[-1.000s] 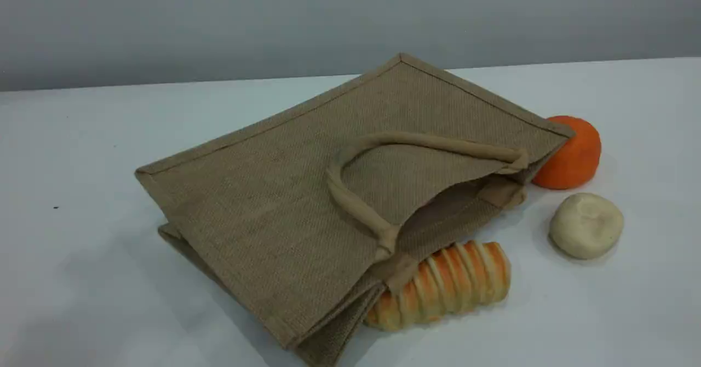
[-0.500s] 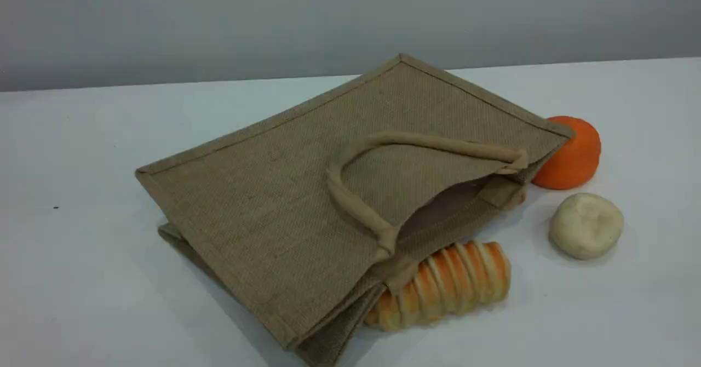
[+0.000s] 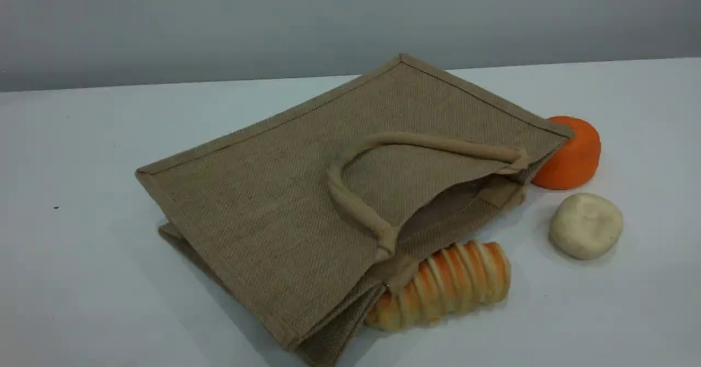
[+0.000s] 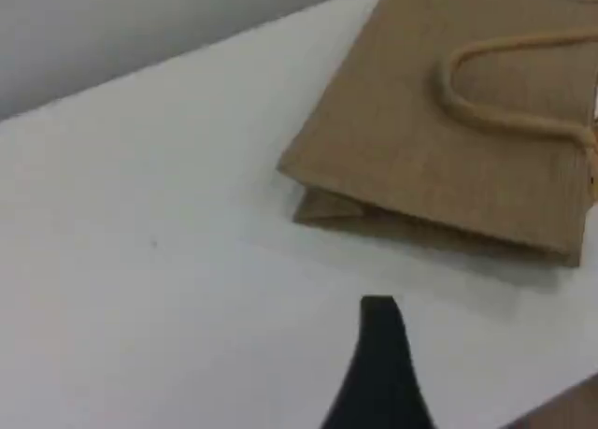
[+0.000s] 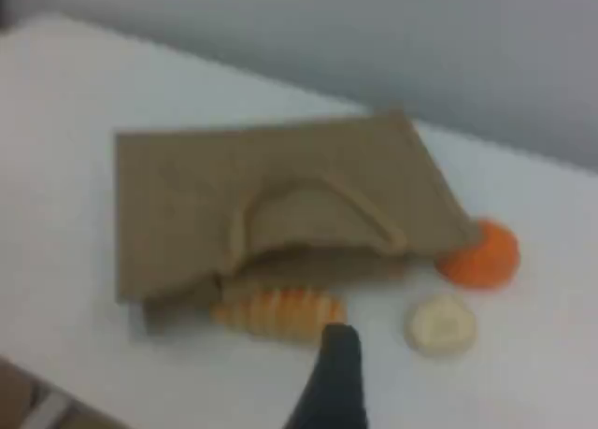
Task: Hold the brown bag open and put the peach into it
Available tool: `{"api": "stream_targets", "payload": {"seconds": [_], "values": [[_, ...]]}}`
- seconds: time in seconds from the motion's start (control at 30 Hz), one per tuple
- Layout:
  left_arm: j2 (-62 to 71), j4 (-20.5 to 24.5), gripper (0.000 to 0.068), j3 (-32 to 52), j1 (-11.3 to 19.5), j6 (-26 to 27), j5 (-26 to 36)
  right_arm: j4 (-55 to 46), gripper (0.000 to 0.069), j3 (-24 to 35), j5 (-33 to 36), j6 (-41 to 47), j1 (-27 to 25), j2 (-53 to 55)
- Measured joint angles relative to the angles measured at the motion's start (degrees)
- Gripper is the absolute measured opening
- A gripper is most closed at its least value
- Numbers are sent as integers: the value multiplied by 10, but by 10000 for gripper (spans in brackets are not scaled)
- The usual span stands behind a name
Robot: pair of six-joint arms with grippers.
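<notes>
The brown bag [image 3: 285, 191] lies flat on the white table, its mouth facing right and gaping slightly under one beige handle [image 3: 350, 202]. The peach is out of view in every frame. Neither arm appears in the scene view. In the left wrist view, one black fingertip [image 4: 379, 326] hangs over bare table, short of the bag [image 4: 439, 158]. In the right wrist view, a black fingertip [image 5: 338, 364] hovers above the table, seen right by the bread roll. Nothing is held in either gripper.
A striped bread roll [image 3: 443, 285] lies against the bag's mouth edge. An orange ball [image 3: 572, 153] sits at the bag's right corner, with a cream-white lumpy ball [image 3: 586, 225] in front of it. The white table [image 3: 82, 148] meets a grey wall behind.
The bag and the foods lie as before. A faint shadow on the table's front left has faded.
</notes>
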Motion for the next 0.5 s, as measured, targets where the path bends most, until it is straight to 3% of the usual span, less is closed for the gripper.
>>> {"api": "stream_targets", "payload": {"seconds": [0.27, 0.5], "values": [[-4, 0, 507, 83, 0, -41, -49, -32, 586, 116, -45, -1, 0, 1], [-4, 20, 507, 92, 0, -67, -49, -42, 586, 140, -64, -1, 0, 1]]}}
